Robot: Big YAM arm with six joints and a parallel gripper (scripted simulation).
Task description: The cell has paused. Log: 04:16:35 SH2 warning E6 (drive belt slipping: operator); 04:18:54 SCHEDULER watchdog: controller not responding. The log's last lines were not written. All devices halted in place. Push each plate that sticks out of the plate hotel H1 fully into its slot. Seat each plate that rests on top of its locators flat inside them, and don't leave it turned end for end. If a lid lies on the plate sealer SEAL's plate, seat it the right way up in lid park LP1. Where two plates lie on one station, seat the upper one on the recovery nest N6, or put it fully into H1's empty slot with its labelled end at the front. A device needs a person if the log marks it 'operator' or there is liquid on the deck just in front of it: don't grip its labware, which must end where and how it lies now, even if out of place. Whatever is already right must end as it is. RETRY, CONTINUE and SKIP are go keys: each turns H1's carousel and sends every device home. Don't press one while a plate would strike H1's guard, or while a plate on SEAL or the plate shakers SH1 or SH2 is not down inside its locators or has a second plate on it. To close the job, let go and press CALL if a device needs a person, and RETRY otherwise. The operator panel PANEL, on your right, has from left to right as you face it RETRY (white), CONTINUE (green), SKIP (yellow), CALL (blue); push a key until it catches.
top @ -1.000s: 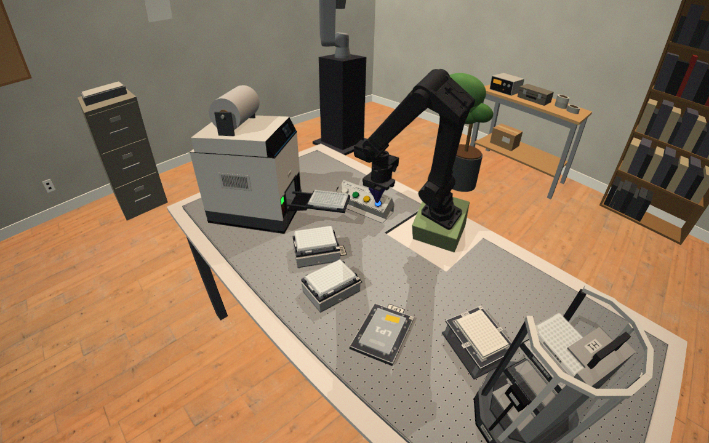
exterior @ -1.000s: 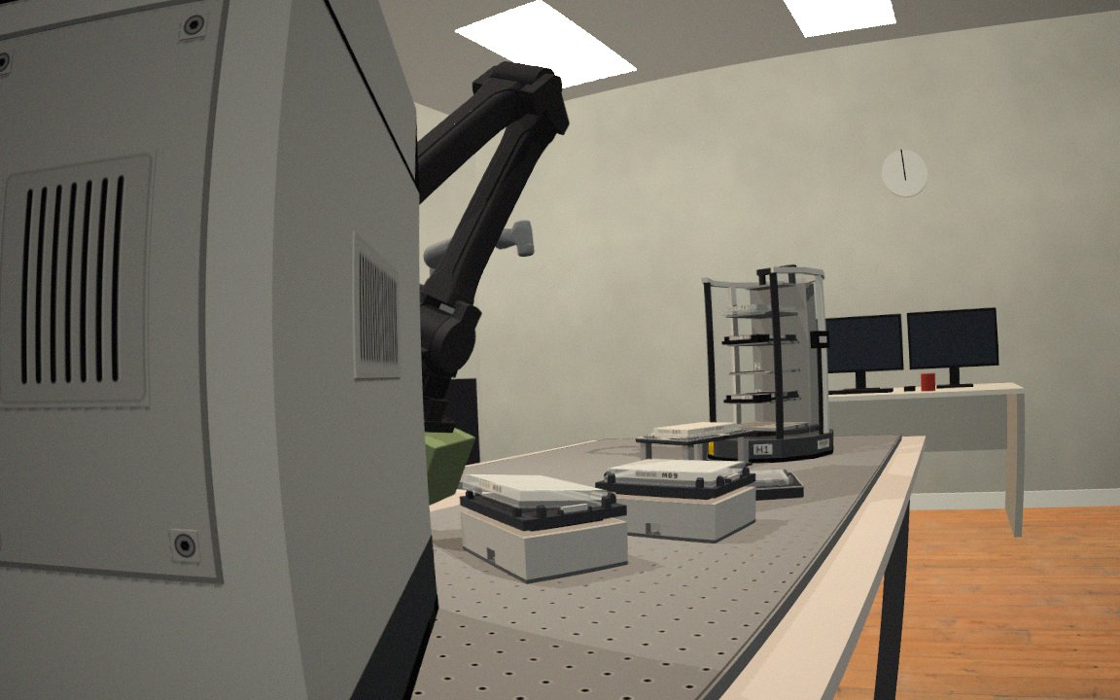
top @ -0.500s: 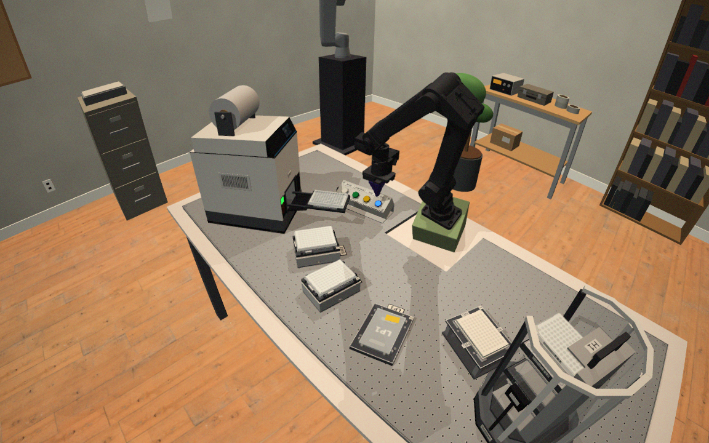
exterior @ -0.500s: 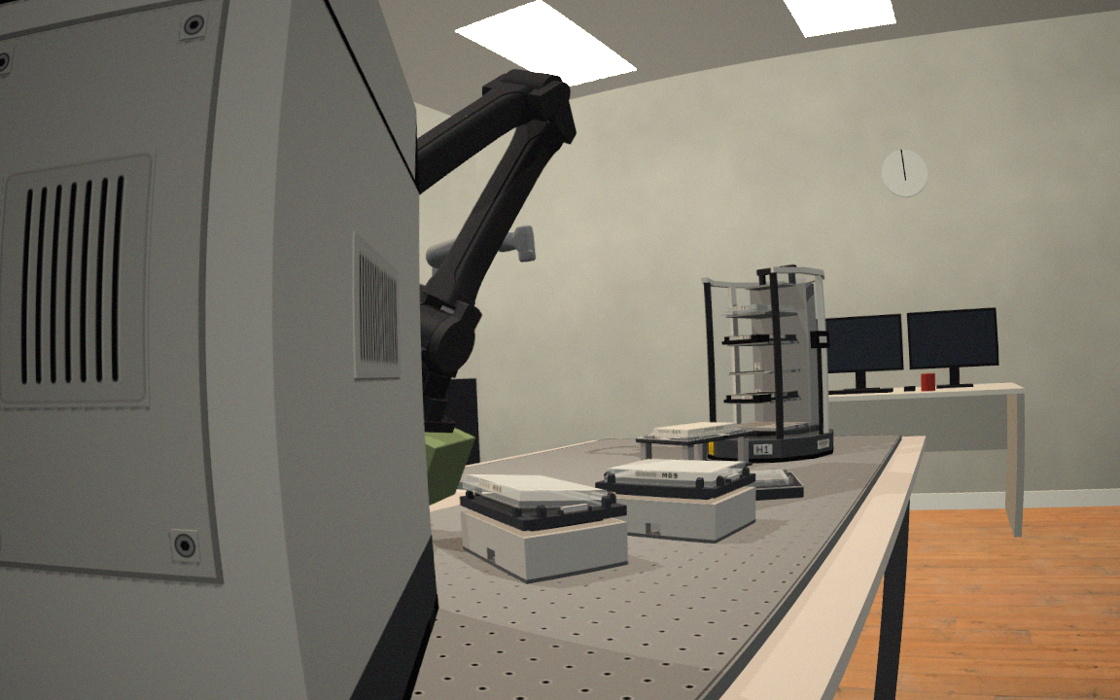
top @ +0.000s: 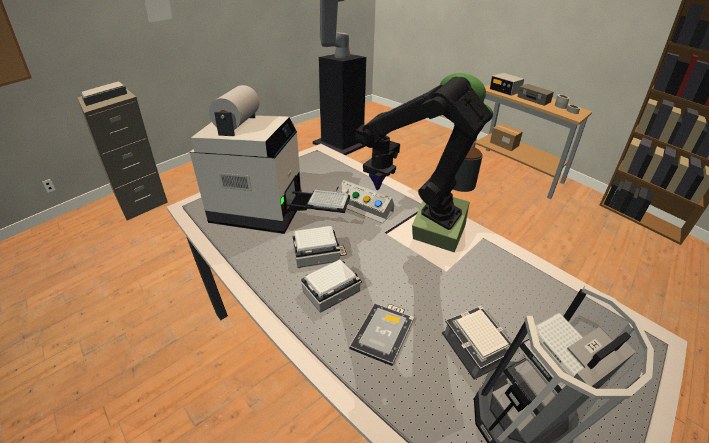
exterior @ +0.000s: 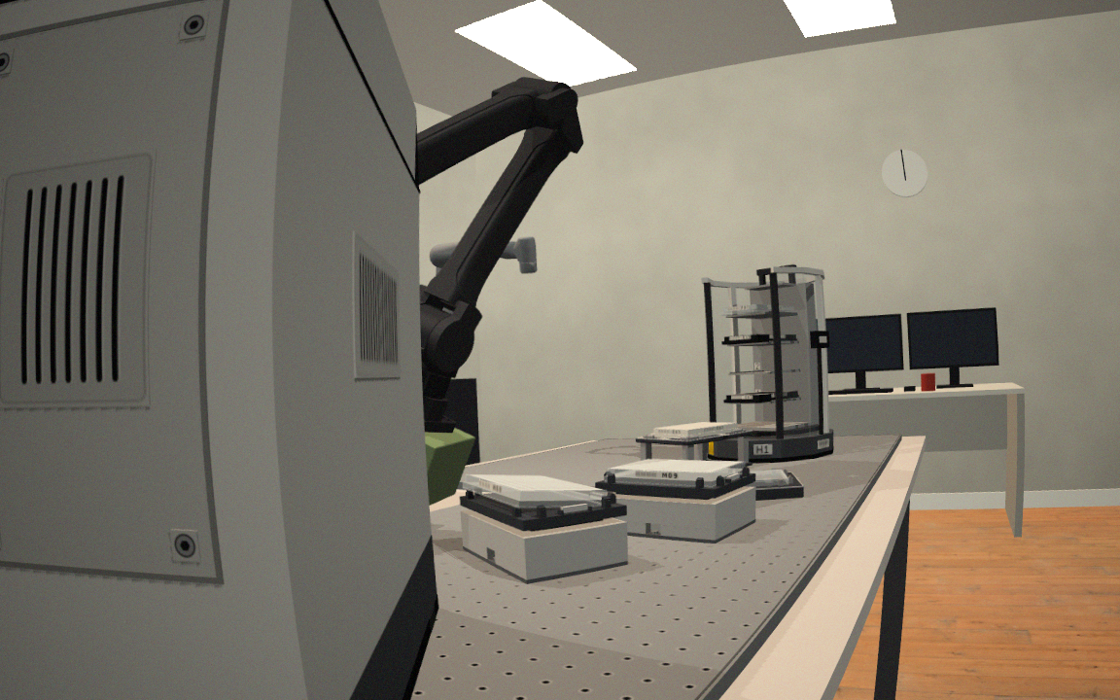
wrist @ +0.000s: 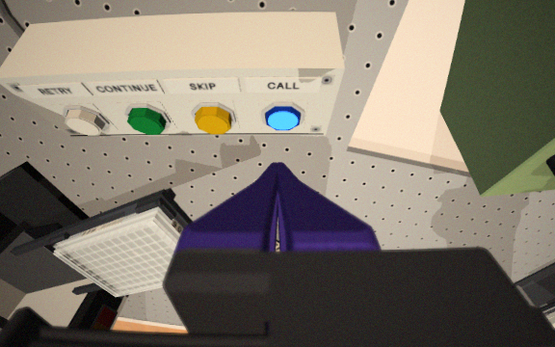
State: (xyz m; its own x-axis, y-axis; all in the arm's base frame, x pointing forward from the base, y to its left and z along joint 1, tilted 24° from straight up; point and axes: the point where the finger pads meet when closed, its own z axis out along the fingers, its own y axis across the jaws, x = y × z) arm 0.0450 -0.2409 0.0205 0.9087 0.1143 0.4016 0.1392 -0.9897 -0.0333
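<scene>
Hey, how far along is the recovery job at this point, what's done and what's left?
Done, it seems: the blue CALL key glows brighter than its neighbours, so the press seems to have caught. The white well plates on the two shakers look flat. In hand: nothing; the shut purple-fingered gripper hangs clear of the beige operator panel. Left: apparently nothing.
</scene>
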